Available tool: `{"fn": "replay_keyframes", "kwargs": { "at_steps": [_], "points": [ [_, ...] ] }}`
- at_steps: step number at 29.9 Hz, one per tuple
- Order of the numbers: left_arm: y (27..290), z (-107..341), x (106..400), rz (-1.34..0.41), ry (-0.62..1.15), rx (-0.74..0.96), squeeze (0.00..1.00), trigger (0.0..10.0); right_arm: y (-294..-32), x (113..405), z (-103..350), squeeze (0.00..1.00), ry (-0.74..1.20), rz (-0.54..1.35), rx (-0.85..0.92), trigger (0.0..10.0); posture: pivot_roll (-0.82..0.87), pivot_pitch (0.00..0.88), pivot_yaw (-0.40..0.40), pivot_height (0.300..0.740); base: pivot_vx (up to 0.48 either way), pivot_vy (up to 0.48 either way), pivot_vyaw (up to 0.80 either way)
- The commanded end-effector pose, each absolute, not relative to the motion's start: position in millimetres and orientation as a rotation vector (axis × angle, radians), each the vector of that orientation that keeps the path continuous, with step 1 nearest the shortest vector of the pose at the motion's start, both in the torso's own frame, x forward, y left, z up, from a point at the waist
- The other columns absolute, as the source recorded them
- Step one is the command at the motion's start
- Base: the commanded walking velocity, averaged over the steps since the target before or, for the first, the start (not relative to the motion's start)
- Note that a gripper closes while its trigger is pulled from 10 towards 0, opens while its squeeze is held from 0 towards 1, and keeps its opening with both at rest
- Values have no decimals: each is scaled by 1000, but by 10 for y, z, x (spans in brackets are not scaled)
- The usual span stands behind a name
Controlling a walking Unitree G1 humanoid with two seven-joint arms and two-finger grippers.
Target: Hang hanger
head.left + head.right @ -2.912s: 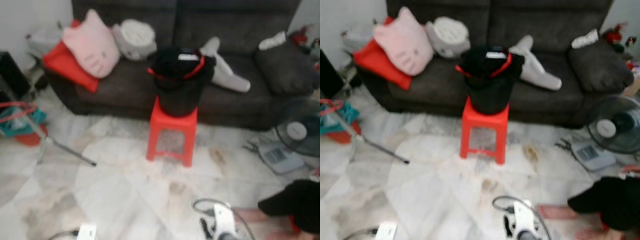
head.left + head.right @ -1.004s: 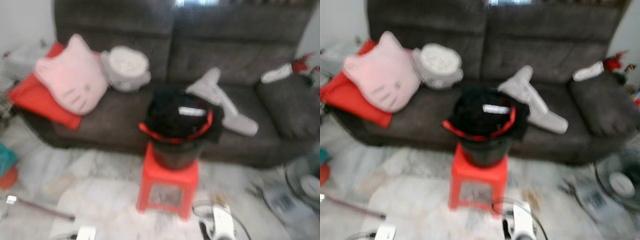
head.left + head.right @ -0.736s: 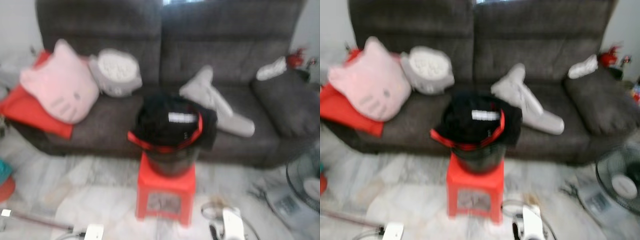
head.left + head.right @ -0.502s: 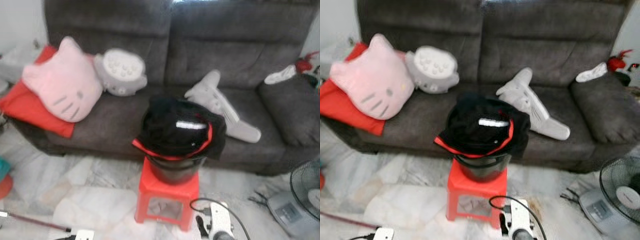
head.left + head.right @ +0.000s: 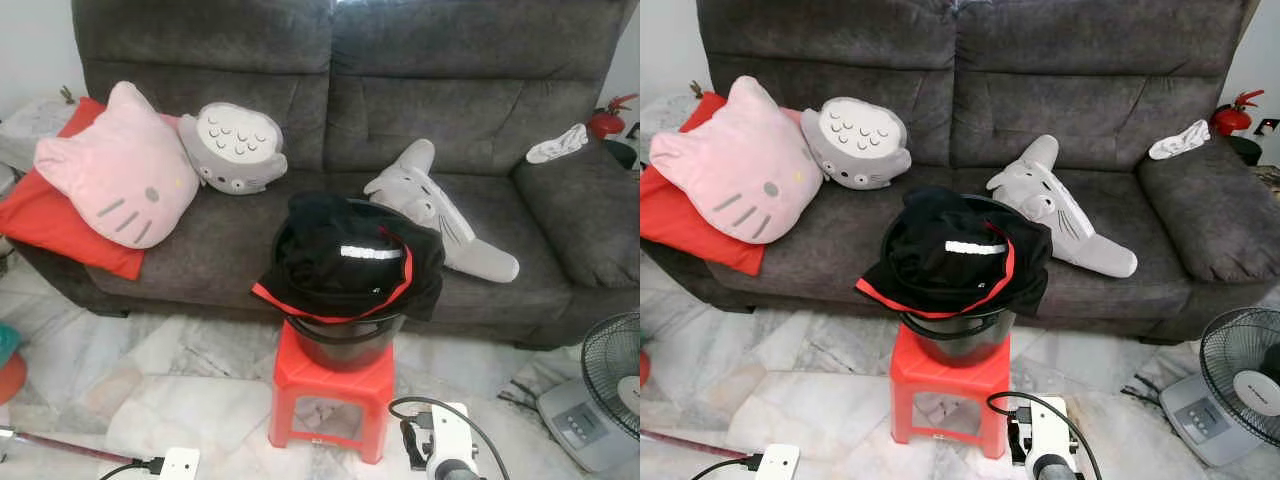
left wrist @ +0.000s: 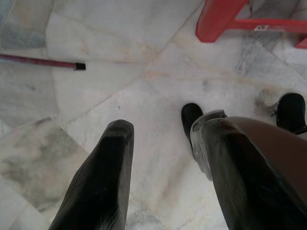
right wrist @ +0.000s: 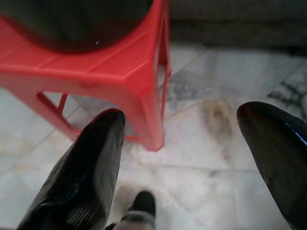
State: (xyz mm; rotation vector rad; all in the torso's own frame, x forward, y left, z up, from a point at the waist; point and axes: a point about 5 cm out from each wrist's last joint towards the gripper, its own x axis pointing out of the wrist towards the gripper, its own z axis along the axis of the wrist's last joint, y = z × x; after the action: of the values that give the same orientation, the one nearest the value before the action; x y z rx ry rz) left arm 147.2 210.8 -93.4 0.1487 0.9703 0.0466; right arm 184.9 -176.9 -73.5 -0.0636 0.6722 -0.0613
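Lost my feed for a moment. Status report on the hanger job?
Both grippers open, empty, low over the floor: left, right near the red stool. No hanger visible. Black garment draped over bucket on stool. Nothing blocking.

One dark grey sofa (image 5: 330, 90) is shown, with one red cushion (image 5: 60, 215), one pink cat-face cushion (image 5: 110, 180), one grey round plush (image 5: 232, 148) and one grey long plush (image 5: 440, 205) on it. One red plastic stool (image 5: 332, 390) is seen carrying one black bucket (image 5: 345, 345), over which one black garment with red trim (image 5: 345, 262) is draped. One standing fan (image 5: 615, 375) and one red fire extinguisher (image 5: 608, 118) are counted. Two grippers are seen: left gripper (image 6: 165, 158), right gripper (image 7: 192, 158).
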Motion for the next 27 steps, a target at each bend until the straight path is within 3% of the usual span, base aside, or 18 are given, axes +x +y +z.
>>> {"fn": "replay_keyframes", "kwargs": {
  "at_steps": [1, 2, 3, 7, 10, 13, 20, 25, 27],
  "points": [
    [2135, -952, 1417, 46, 994, 172, 0, 10000, -1774, 1884, -699, 0, 632, -59, -90, 10000, -36, 58, -7, 740, 0, 0, 0],
    [2140, -951, 1416, 47, 993, 174, 0, 10000, -1777, 1893, -684, 0, 613, -63, -106, 10000, -39, 57, -10, 740, 0, 0, 0],
    [2145, -951, 1415, 47, 993, 176, 0, 10000, -1945, 2157, -448, 0, 459, -79, -193, 10000, -41, 56, -10, 740, 0, 0, 0],
    [2150, -949, 1415, 47, 993, 177, 0, 10000, -2079, 2375, -167, 0, 294, -83, -217, 10000, -49, 55, -6, 740, 0, 0, 0],
    [2151, -948, 1418, 42, 993, 181, 0, 10000, -2075, 2392, -152, 0, 285, -53, -231, 10000, -53, 55, -5, 740, 0, 0, 0],
    [2147, -946, 1427, 40, 990, 182, 0, 10000, -2091, 2225, -29, 0, 160, -34, -281, 10000, -50, 54, -5, 740, 0, 0, 0],
    [2160, -945, 1423, 40, 992, 189, 0, 10000, -1985, 2097, 359, 0, -18, -57, -220, 10000, -46, 50, 1, 740, 0, 0, 0],
    [2175, -945, 1416, 39, 996, 198, 0, 10000, -1987, 2141, 741, 0, -119, -46, -208, 10000, -55, 49, 9, 740, 0, 0, 0],
    [2176, -944, 1417, 37, 996, 202, 0, 10000, -1907, 2305, 1027, 0, -200, 7, -187, 10000, -59, 47, 9, 740, 0, 0, 0]
  ]
}}
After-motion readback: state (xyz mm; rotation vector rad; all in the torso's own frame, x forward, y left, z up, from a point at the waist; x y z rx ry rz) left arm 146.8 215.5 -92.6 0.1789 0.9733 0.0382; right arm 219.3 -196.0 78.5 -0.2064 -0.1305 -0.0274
